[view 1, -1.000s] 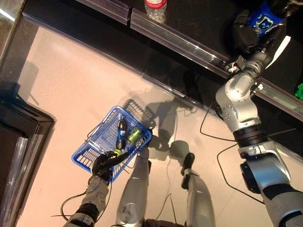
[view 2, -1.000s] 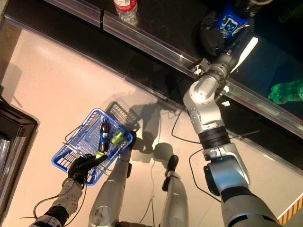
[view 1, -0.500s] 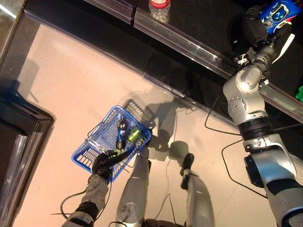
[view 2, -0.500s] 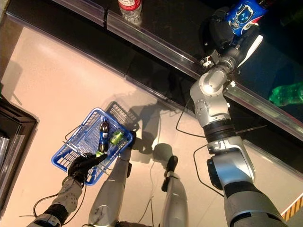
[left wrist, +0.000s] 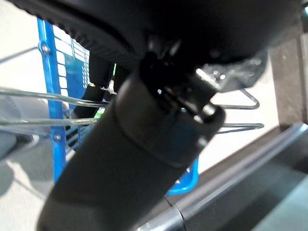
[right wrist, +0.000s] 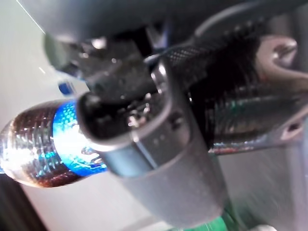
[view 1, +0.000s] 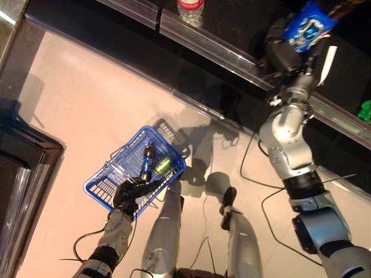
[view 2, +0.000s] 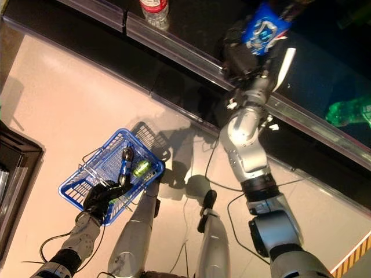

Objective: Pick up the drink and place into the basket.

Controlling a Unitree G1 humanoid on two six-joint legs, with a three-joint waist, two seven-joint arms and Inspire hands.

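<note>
While the head views show the right hand (view 1: 282,53) gripping a blue-labelled cola bottle (view 1: 306,26), its wrist view adds the dark ribbed base. The left hand (view 1: 128,194) curls round the blue basket's (view 1: 110,174) wire handle (left wrist: 144,100).

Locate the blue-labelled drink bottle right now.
The blue-labelled bottle is gripped in the right hand, up over the dark shelf at upper right, far from the blue basket.

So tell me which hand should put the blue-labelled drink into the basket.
The right. The right hand is already curled round the blue-labelled drink bottle up at the shelf, while the left hand is curled on the blue basket's wire handle, holding it above the floor.
</note>
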